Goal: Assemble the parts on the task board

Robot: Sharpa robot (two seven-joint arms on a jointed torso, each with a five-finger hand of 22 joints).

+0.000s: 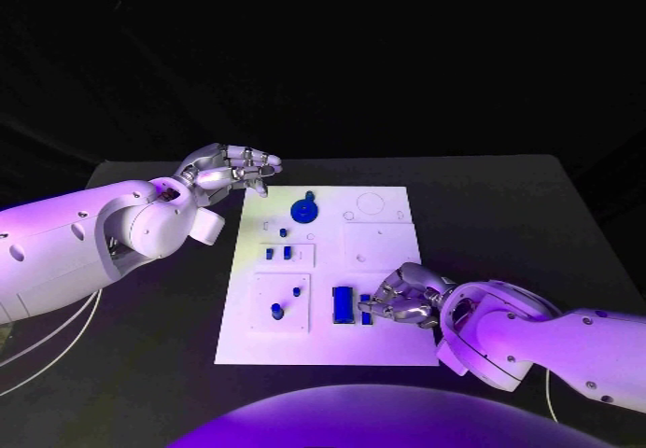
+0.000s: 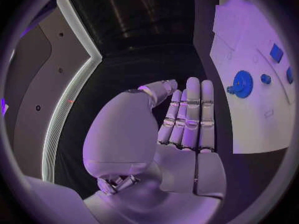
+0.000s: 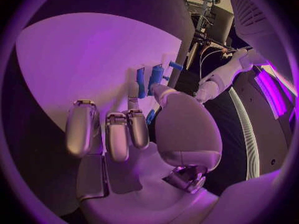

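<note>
parts point(image 1: 344, 305) on task board point(image 1: 384, 347) — seemingly mid-table point(image 1: 512, 205)

The desk point(image 1: 525, 215) has a dark, matt surface. The task board point(image 1: 384, 257) looks like smooth, flat white plastic. The blue gear point(image 1: 307, 209) looks like matt plastic. Each robot hand, left point(image 1: 229, 171) and right point(image 1: 404, 294), has a shiny, metal-like silver finish; the arms' shells are glossy white plastic.

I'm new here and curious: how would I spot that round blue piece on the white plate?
Find the white task board mid-table, then its far end near the left hand. The blue gear lies there: a toothed disc, while the other blue parts are small blocks and pegs.
</note>
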